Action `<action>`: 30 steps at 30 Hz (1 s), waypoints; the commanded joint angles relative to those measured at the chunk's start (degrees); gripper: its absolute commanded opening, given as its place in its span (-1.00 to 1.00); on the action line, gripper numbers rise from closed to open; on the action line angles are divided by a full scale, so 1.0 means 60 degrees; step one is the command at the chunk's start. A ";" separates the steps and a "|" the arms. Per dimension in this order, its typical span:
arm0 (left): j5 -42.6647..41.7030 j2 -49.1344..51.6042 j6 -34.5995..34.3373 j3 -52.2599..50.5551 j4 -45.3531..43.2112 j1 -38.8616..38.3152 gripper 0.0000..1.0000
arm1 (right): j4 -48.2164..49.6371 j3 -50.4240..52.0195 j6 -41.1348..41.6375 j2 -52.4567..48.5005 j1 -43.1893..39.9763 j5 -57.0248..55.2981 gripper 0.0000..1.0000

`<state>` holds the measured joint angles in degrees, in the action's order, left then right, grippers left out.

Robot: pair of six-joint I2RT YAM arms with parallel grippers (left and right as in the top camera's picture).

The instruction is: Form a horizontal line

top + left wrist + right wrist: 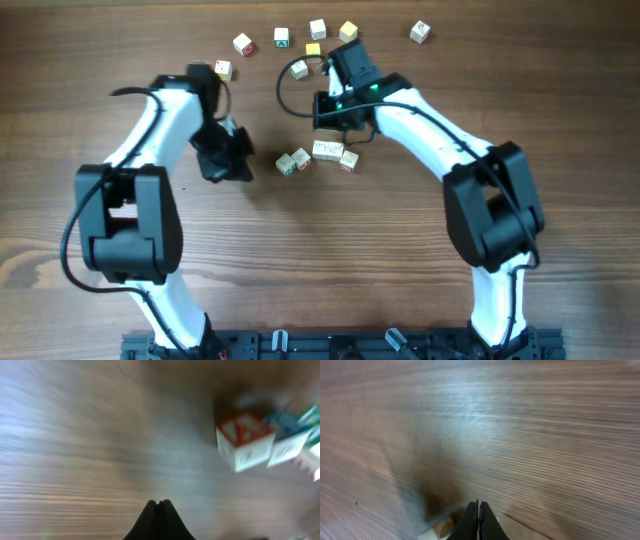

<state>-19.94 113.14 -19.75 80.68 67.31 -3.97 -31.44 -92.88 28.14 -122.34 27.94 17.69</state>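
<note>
A short, uneven row of small whitish cubes [327, 151] with red and green printed faces lies at the table's middle. In the left wrist view its near end is blurred at the right, led by a red-faced cube [244, 440]. My left gripper [242, 150] is shut and empty, low over the table a little left of the row; it also shows in the left wrist view [159, 503]. My right gripper [332, 127] is shut just behind the row's right part. In the right wrist view [478, 505] its tips are close over a pale cube edge [438, 530].
Single cubes lie scattered along the far side: one [243, 43], one [222, 69], one [282, 37], one [317, 28], a yellow one [347, 31], another yellow one [313, 49], one [298, 69] and one far right [420, 32]. Bare wood fills the front.
</note>
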 commanded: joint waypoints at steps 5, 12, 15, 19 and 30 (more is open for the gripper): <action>-0.0353 -0.0084 0.0219 -0.1169 -0.1767 -0.0459 -0.92 | -0.1118 -0.0219 -0.0087 0.0321 -0.0645 -0.0233 -0.91; -0.0361 -0.0084 -0.0361 -0.2222 -0.3756 -0.0510 -0.92 | -0.1931 -0.0215 -0.0193 0.0321 -0.0976 -0.0240 -0.92; -0.0361 -0.0084 -0.0437 -0.2441 -0.3865 -0.0510 -0.92 | -0.1956 -0.0215 -0.0193 0.0321 -0.0976 -0.0240 -0.91; -0.0466 -0.0084 -0.0535 -0.2521 -0.3989 -0.0510 -0.92 | -0.1949 -0.0215 -0.0189 0.0321 -0.0976 -0.0244 -0.91; -0.1078 -0.0084 -0.0863 -0.2521 -0.5038 -0.0510 -0.92 | -0.1960 -0.0215 -0.0193 0.0321 -0.0976 -0.0240 -0.91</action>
<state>-25.02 112.16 -23.68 66.78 38.26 -6.70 -43.09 -92.97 27.86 -121.73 21.98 17.02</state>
